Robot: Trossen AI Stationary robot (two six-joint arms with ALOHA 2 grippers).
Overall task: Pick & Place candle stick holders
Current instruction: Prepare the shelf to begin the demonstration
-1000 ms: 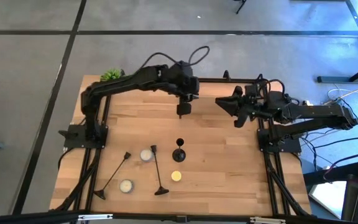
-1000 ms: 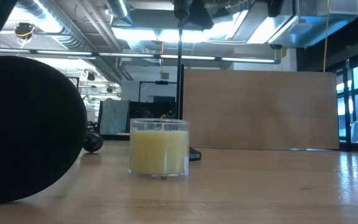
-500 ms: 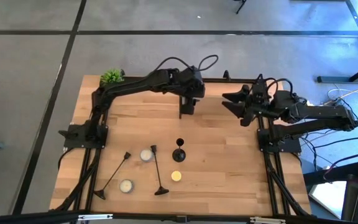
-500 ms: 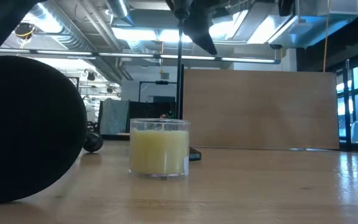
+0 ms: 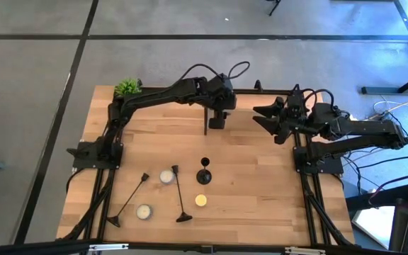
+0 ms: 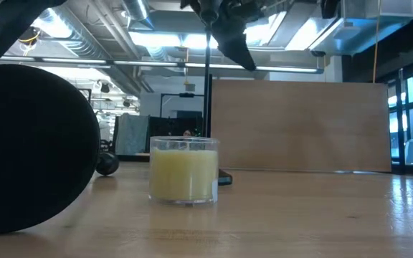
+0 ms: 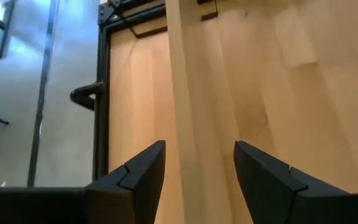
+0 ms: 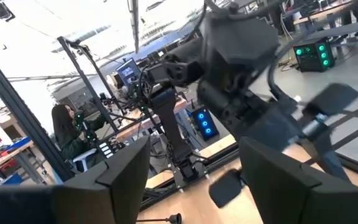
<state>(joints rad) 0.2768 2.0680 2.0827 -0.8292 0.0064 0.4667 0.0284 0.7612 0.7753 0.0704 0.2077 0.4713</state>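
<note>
3 black thin-stemmed candle stick holders (image 5: 178,193) on wood table (image 5: 261,184)

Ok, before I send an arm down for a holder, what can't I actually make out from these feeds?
- Low view: a big dark round shape close to the lens hides the table's left side; the arms are cut off by the top edge.
- High view: the standing holder and two lying holders are too small to show cup detail.
- Left wrist view: the open left gripper sees only bare table, frame and floor.
- Right wrist view: the open right gripper faces the other arm; only part of a holder shows.
</note>
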